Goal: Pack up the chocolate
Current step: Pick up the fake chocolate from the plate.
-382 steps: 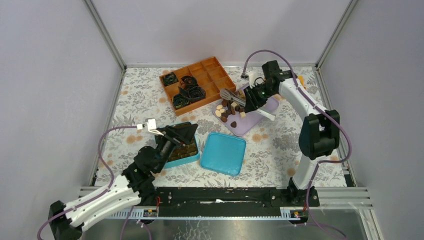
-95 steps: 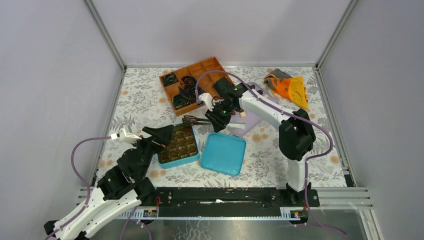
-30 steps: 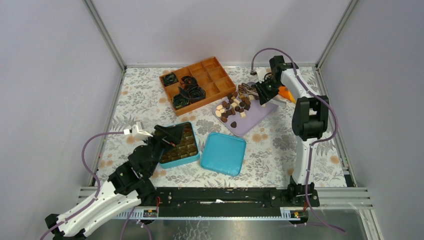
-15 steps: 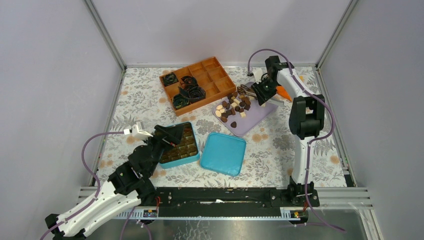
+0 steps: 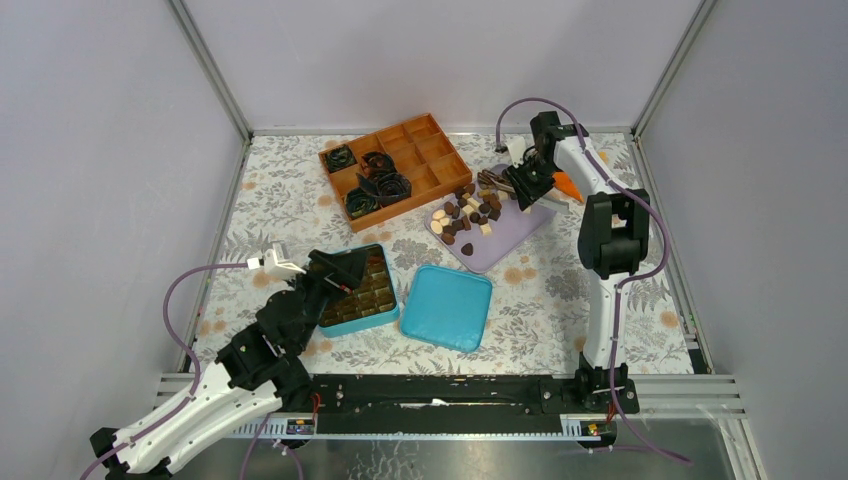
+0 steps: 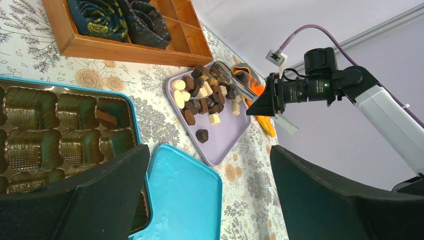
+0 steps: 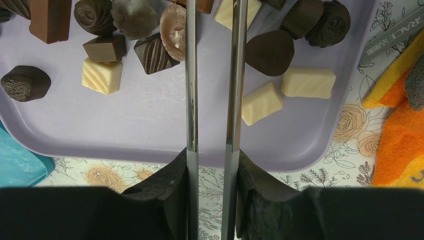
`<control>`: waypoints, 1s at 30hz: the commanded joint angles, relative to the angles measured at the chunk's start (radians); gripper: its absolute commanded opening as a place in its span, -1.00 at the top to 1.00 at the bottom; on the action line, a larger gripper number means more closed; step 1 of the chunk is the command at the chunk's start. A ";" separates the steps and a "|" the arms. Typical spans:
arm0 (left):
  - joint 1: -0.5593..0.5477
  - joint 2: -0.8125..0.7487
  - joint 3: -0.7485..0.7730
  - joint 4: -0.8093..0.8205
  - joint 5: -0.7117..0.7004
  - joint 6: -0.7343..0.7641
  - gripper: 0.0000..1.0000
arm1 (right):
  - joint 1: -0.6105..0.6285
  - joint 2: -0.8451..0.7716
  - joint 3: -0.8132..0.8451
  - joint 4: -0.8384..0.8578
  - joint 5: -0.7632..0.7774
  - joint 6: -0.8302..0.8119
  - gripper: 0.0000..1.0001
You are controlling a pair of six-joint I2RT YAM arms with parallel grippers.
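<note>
chocolate (image 5: 466, 212) heaped on the lilac tray (image 7: 150, 120), one piece (image 6: 106, 118) already in the teal box (image 6: 138, 127). my right jaws pinch the tongs (image 7: 191, 75), arms narrow; their tips are cut off up top, can't tell if they hold anything. left jaws wide over the box.

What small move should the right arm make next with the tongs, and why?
Probably lift the tongs: the right gripper holds them, arms narrow, at the pile on the purple tray, and the teal box looks mostly empty.
</note>
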 commanded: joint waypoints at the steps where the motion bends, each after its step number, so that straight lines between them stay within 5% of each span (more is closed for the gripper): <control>1: 0.003 -0.013 -0.001 0.031 -0.030 0.019 -0.97 | -0.009 -0.100 0.001 0.013 -0.027 0.026 0.97; 17: 0.003 0.052 0.038 0.024 -0.020 0.050 -0.97 | -0.062 -0.283 -0.161 0.080 -0.177 0.066 1.00; 30: 0.006 0.105 0.189 -0.133 -0.079 0.179 -0.97 | 0.012 -0.549 -0.391 0.053 -0.606 0.032 1.00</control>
